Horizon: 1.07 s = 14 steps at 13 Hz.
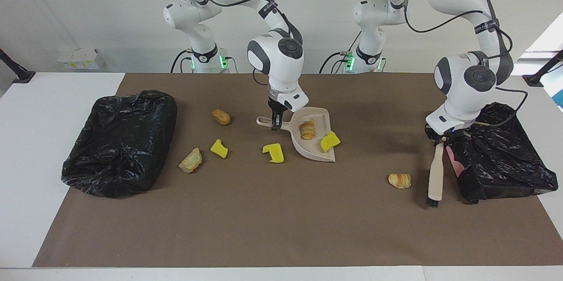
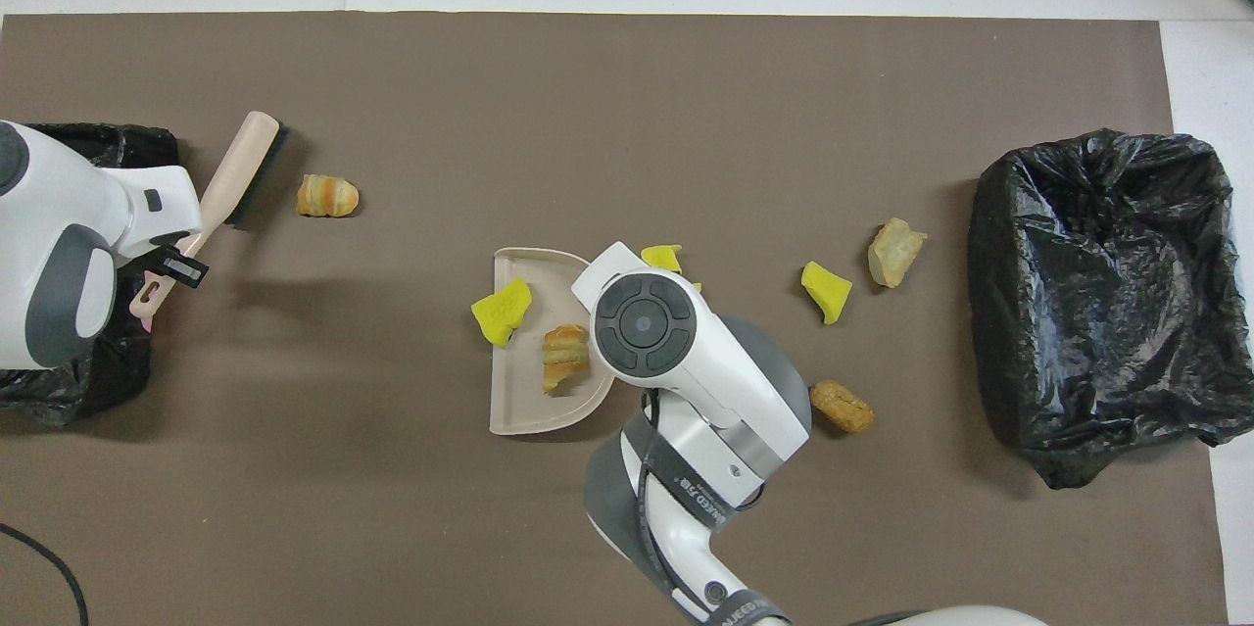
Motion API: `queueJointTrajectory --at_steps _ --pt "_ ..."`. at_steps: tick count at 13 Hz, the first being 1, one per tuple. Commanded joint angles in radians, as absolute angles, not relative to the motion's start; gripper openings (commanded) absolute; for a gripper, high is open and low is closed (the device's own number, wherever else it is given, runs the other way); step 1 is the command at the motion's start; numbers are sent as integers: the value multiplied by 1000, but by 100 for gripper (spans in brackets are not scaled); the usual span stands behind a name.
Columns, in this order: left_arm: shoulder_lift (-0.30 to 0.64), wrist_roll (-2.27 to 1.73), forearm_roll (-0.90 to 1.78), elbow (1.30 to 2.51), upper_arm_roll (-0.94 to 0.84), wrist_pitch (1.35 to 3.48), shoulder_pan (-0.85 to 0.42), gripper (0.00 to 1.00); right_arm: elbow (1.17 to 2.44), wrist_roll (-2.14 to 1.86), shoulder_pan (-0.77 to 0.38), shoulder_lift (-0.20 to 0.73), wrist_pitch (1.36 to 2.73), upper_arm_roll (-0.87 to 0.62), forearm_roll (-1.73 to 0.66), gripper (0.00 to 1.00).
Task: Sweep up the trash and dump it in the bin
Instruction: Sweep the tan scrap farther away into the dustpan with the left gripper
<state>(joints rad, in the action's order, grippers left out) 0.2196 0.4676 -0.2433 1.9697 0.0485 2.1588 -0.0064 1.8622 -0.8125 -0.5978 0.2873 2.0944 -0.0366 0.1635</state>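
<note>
Inside dustpan (image 1: 313, 144), bread lump (image 1: 308, 129), sponge piece (image 1: 329, 141), right fingers (image 1: 276, 123) clamping handle, left fingers (image 1: 441, 139) clamping brush (image 1: 435, 176).

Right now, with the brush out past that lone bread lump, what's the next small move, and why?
Probably draw the left gripper and its brush toward the dustpan, pushing the bread lump along. The bristles sit between the lump and the bin at the left arm's end, and the right gripper holds the pan's handle, mouth facing the lump.
</note>
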Motion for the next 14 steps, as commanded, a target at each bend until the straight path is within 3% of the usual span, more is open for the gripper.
queueJointTrajectory --at_steps 1,5,11,14 --pt "190 545 -262 2006 31 2123 -12 0 1868 -770 -594 282 2103 -41 190 0" --pt "160 554 -249 2042 25 2037 -130 0 1873 -769 -594 287 2118 -41 189 0" --pt "8 393 -126 2267 26 2005 -352 0 1890 -779 -572 291 2163 -43 189 0" --pt "-8 220 -45 2278 25 2006 -449 0 1894 -782 -568 290 2174 -43 189 0"
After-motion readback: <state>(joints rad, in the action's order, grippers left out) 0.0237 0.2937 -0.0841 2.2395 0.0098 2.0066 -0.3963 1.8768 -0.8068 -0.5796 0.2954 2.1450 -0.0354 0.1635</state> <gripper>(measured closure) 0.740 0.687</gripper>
